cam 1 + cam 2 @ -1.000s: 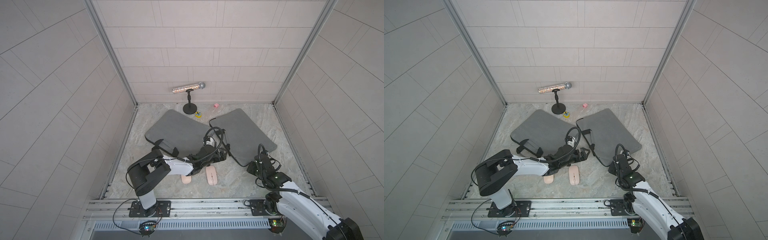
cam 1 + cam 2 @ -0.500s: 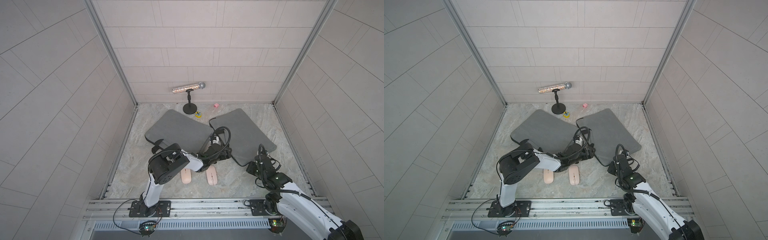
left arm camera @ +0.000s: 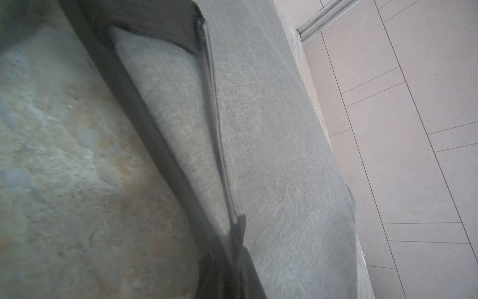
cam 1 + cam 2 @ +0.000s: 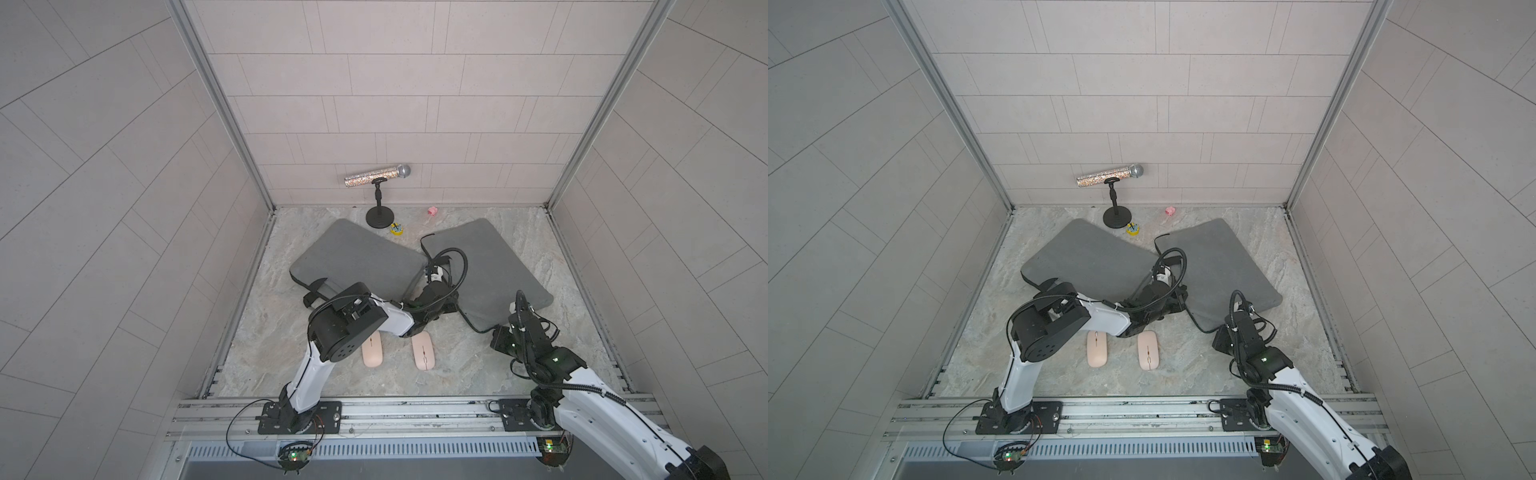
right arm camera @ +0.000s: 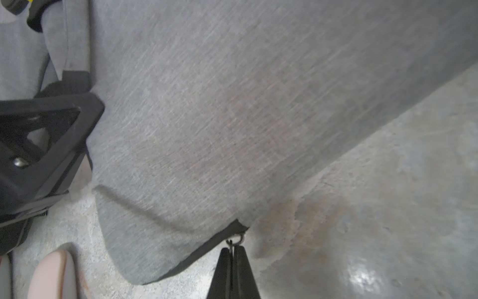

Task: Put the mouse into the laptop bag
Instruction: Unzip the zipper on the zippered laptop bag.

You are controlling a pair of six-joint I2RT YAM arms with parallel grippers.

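Two pale pink mice [image 4: 372,351] [image 4: 423,352] lie side by side on the stone floor near the front, also in the other top view [image 4: 1096,348] [image 4: 1148,350]. Behind them lie two flat grey laptop bags, one left [image 4: 357,257] and one right [image 4: 490,266]. My left gripper [image 4: 449,303] [image 3: 227,271] is shut on the right bag's near-left edge, where the top flap [image 3: 160,85] stands slightly lifted. My right gripper [image 4: 492,332] [image 5: 232,249] is shut on the zipper pull [image 5: 238,238] at that bag's near corner. One mouse [image 5: 51,274] shows beside this corner.
A glittery microphone [image 4: 378,178] on a black stand [image 4: 379,216] is at the back wall. A small yellow object [image 4: 396,228] and a small pink one [image 4: 432,211] lie near it. Tiled walls close in on three sides; a metal rail [image 4: 415,411] runs along the front.
My left arm has shifted its posture at the right bag's edge, and its jaws have closed there. The right arm and both mice have not moved.
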